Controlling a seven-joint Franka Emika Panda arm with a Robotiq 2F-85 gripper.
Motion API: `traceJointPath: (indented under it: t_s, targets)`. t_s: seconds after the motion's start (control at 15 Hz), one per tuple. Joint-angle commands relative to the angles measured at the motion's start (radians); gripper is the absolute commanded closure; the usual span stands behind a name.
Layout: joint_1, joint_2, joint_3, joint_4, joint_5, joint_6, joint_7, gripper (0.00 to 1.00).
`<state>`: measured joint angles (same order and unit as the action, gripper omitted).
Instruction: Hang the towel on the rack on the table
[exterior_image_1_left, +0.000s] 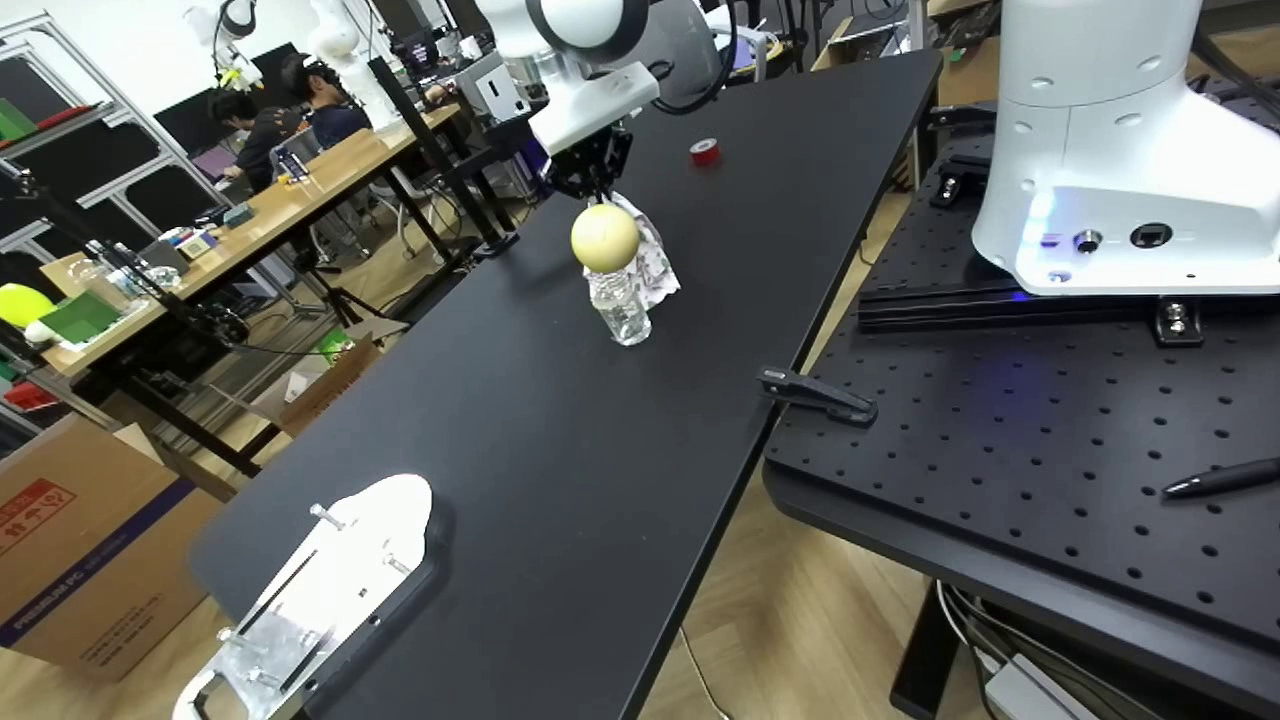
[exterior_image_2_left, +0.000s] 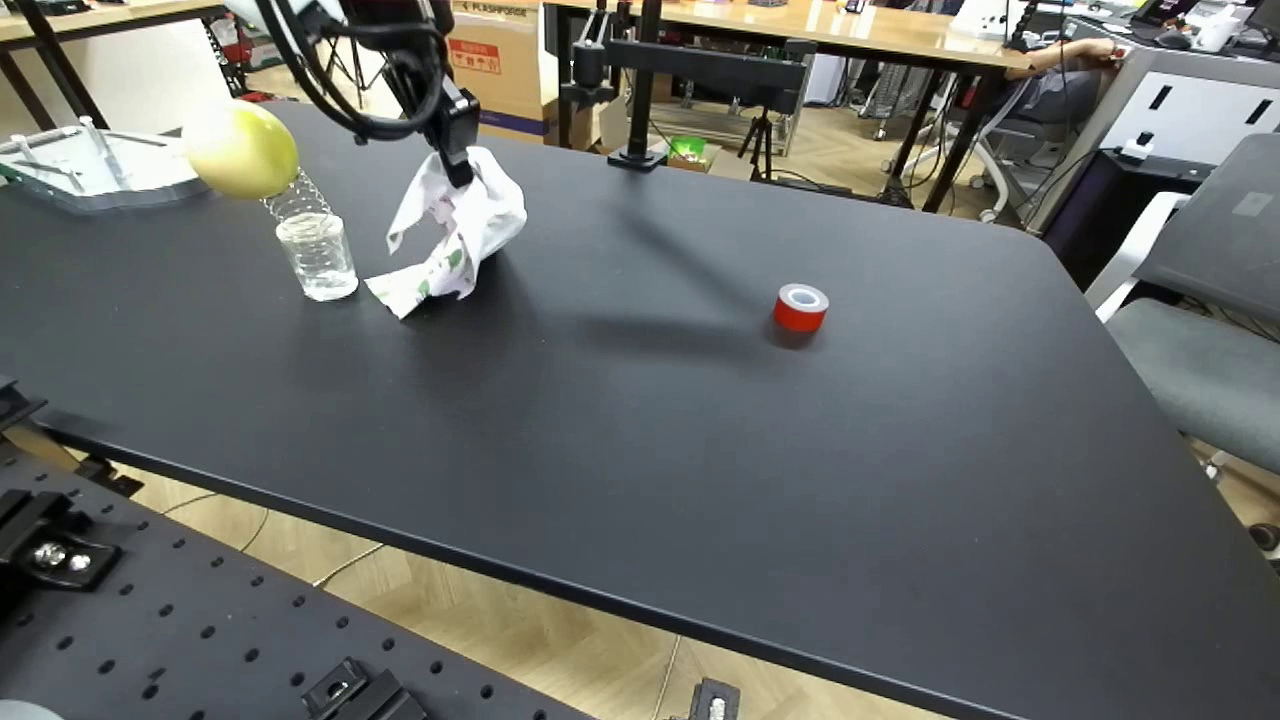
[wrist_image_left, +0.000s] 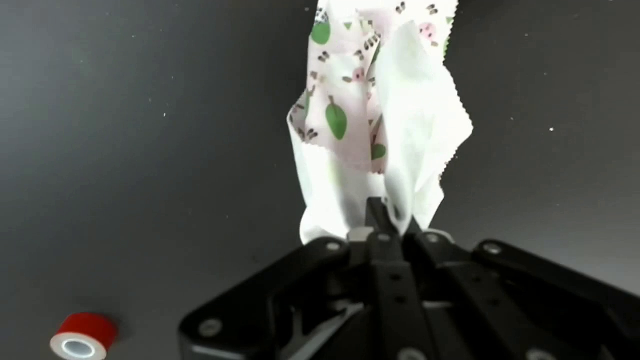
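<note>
The towel is a white cloth with a pink and green print. It shows in both exterior views (exterior_image_1_left: 657, 268) (exterior_image_2_left: 490, 205) and in the wrist view (wrist_image_left: 345, 100). My gripper (exterior_image_1_left: 600, 190) is shut on a fold of it, and the fingertips also show in an exterior view (exterior_image_2_left: 460, 172) and the wrist view (wrist_image_left: 392, 217). The towel hangs below the fingers; its lower part rests on the table. A white board with several upright pegs, apparently the rack, lies at one end of the table in both exterior views (exterior_image_1_left: 345, 560) (exterior_image_2_left: 140, 160).
A clear bottle (exterior_image_1_left: 625, 315) (exterior_image_2_left: 318, 255) topped by a yellow ball (exterior_image_1_left: 605, 238) (exterior_image_2_left: 240, 150) stands close beside the towel, on the rack side. A red tape roll (exterior_image_1_left: 705, 152) (exterior_image_2_left: 800, 310) (wrist_image_left: 87, 332) lies on the black table (exterior_image_2_left: 700, 450). A black pole (exterior_image_2_left: 640, 90) stands at the table edge.
</note>
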<state>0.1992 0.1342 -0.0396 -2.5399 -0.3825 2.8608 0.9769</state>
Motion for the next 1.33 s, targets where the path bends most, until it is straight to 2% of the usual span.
traceJointPath:
  t_s: [0.0, 0.33, 0.87, 1.27]
  targets:
    - [-0.012, -0.142, 0.038, 0.005, 0.066, -0.155, -0.053, 0.99]
    - [-0.064, -0.298, 0.099, 0.056, 0.112, -0.339, -0.111, 0.99]
    - [-0.138, -0.542, 0.211, 0.177, 0.114, -0.621, -0.125, 0.99]
    - [-0.189, -0.646, 0.234, 0.274, 0.117, -0.737, -0.14, 0.99]
